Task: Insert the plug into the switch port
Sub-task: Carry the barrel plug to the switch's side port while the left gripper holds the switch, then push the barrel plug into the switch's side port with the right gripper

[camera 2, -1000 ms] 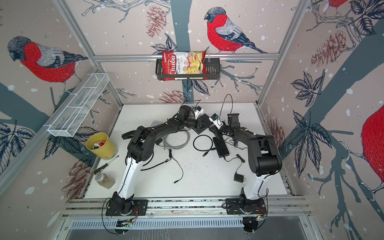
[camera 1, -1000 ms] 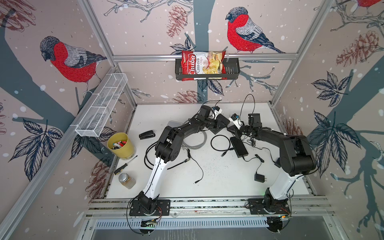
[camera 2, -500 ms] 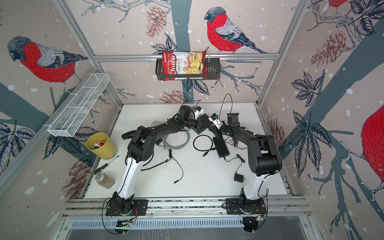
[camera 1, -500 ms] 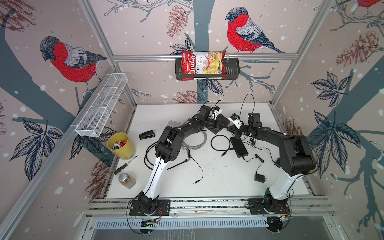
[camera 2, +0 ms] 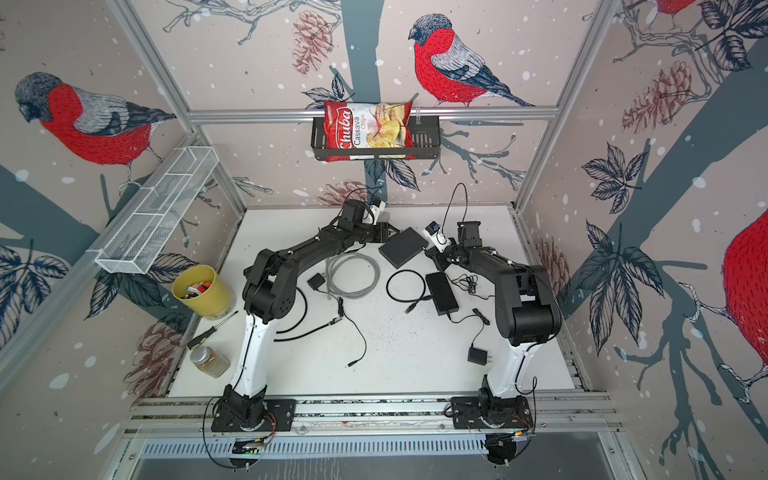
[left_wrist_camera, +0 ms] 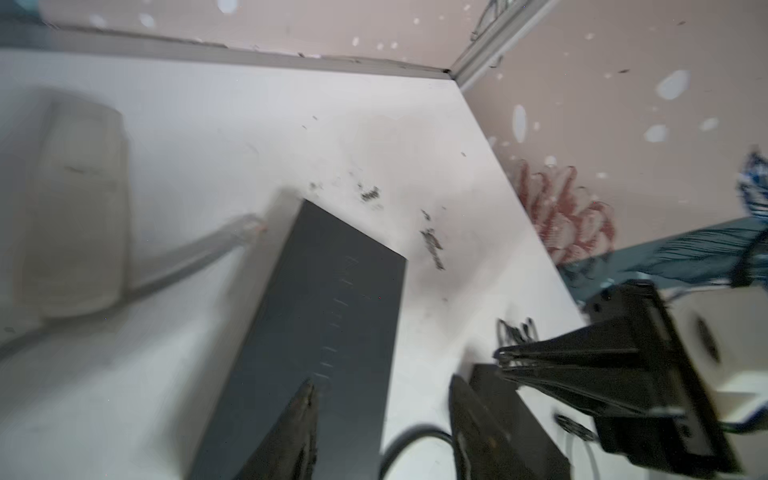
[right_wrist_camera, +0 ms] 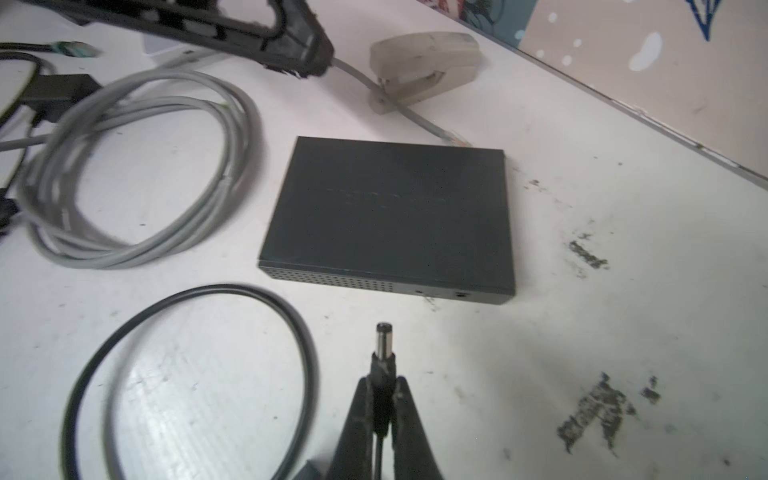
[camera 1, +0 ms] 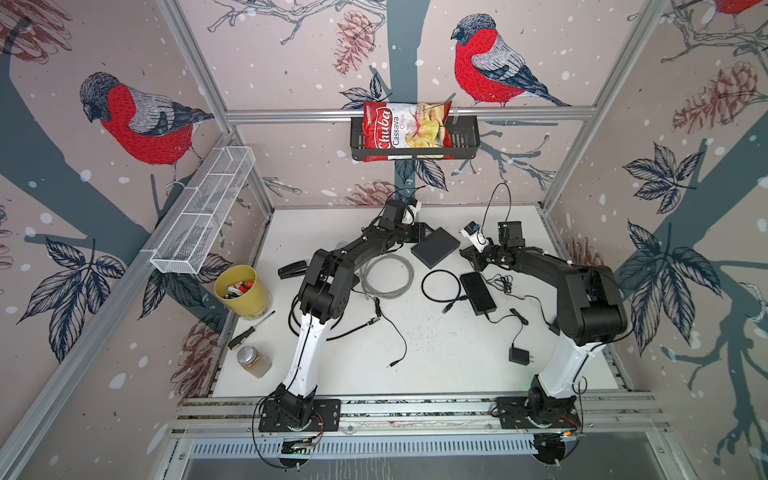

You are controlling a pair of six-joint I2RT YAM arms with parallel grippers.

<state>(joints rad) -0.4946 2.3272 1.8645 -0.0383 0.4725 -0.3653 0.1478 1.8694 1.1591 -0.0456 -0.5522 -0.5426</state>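
Since a second ago the left gripper [left_wrist_camera: 381, 384] has parted its jaws, and they now stand about half open with nothing between them. In the blurred left wrist view one finger [left_wrist_camera: 305, 415] lies over the top of the switch [left_wrist_camera: 332, 311]; whether it touches cannot be told. In both top views this gripper [camera 1: 417, 233] sits at the switch's [camera 1: 434, 248] corner nearest the back wall. The right gripper [right_wrist_camera: 382, 395] is clamped tight on the plug [right_wrist_camera: 385, 345], whose metal tip points at the switch's [right_wrist_camera: 390, 212] near side. It stops short of that side, and off line from the port [right_wrist_camera: 460, 295]. The switch lies flat on the white table [right_wrist_camera: 540, 353]. A grey cable [right_wrist_camera: 137, 166] is coiled beside it, a black cable [right_wrist_camera: 232, 287] loops beside the plug, and a beige stapler [right_wrist_camera: 424, 62] lies beyond the switch.
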